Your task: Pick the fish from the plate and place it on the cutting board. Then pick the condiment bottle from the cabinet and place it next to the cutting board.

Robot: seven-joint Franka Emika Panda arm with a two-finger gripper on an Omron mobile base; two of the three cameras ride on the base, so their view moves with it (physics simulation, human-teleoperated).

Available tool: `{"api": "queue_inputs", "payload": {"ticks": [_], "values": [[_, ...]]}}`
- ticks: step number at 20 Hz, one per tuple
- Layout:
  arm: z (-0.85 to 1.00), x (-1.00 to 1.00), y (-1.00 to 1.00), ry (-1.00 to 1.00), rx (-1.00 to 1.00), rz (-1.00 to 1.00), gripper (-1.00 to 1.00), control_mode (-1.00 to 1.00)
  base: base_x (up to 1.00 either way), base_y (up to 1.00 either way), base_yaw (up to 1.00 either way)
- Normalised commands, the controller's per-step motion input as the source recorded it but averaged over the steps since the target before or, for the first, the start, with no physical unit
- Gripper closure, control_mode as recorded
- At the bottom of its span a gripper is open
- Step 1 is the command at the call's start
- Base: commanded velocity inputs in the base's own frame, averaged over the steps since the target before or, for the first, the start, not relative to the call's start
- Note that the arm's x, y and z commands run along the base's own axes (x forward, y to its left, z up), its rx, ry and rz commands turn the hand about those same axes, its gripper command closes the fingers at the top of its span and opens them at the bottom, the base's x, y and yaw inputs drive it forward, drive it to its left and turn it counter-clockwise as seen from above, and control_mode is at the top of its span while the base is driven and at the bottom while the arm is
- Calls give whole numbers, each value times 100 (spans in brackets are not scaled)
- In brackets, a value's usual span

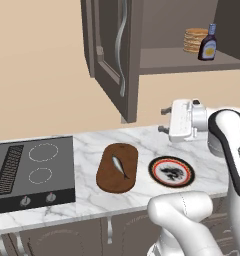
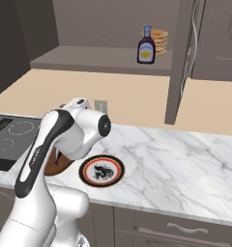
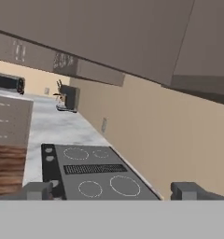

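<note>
Fish (image 1: pixel 119 166): on the cutting board (image 1: pixel 117 168), at nine o'clock from the empty plate (image 1: pixel 171 171); first step done, I judge. Condiment bottle (image 1: pixel 208 43): on the open cabinet (image 1: pixel 182 58) shelf; my next target. Gripper (image 3: pixel 113 191): jaws wide, empty, facing the cooktop (image 3: pixel 95 172); must swing up.

The glossy white, rounded robot arm (image 1: pixel 227 165) is showing dark grey joint bands and a black stripe with faint markings along one link. Its blocky white tool (image 1: pixel 168 120) is carrying small dark finger tips (image 3: pixel 186 190).
</note>
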Motion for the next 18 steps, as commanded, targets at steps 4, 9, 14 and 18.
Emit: {"api": "queue_inputs", "payload": {"ticks": [4, 9, 14, 18], "values": [[36, -8, 0, -10, 0, -10, -100, -100, 0, 0, 0], [30, -1, -4, -8, 0, -9, -100, -100, 0, 0, 0], [23, 0, -7, -10, 0, -8, -100, -100, 0, 0, 0], [15, 0, -19, -8, 0, -8, -100, -100, 0, 0, 0]]}}
